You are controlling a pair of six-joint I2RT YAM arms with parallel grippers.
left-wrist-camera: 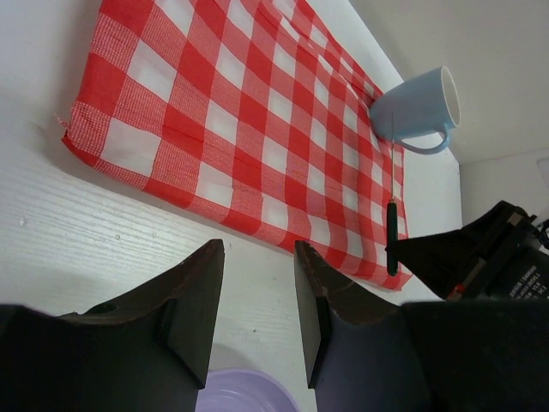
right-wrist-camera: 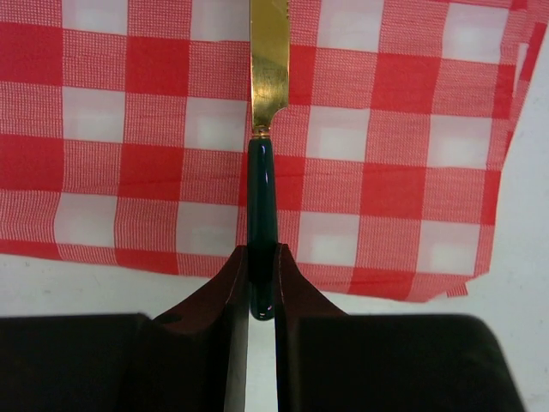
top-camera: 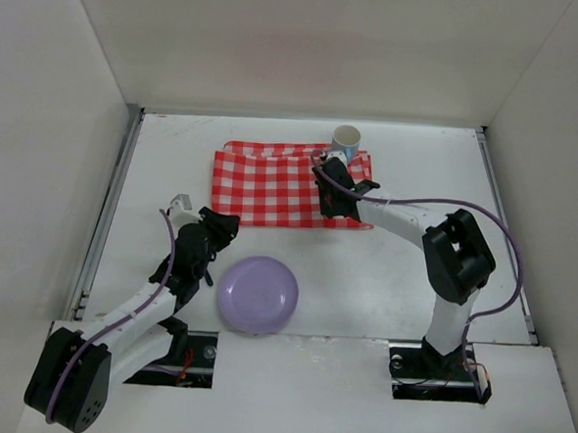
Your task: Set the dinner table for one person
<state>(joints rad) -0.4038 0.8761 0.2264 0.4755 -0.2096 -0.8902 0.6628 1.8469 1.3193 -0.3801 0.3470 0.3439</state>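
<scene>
SETTING FOR ONE — The right hand is clamped on the dark green handle of a gold-bladed knife, holding it over the right-hand strip of a red-and-white checked cloth. The blade points toward the far edge of the counter. The handle end sits close to the cloth's near edge; whether the knife already rests on the fabric cannot be told.

The cloth is spread at the far middle of the white counter, whose grey rails run down both side edges. A pale blue mug stands at the cloth's far right corner, just beyond the knife tip. A lilac plate sits on bare counter near the middle of the near edge, apart from the cloth. The left hand hovers just beside the plate's left rim with its jaws apart and nothing between them.

The step in hand appears to be laying the knife to the right of where the plate belongs. The next move likely calls for lowering it flat and letting go without dragging the cloth — then a straight retreat that stays clear of the mug. The plate has not yet been brought onto the cloth, a job the empty left hand looks placed for.

No brand, label or writing can be read; a small tag on the right arm is too blurred to make out.
</scene>
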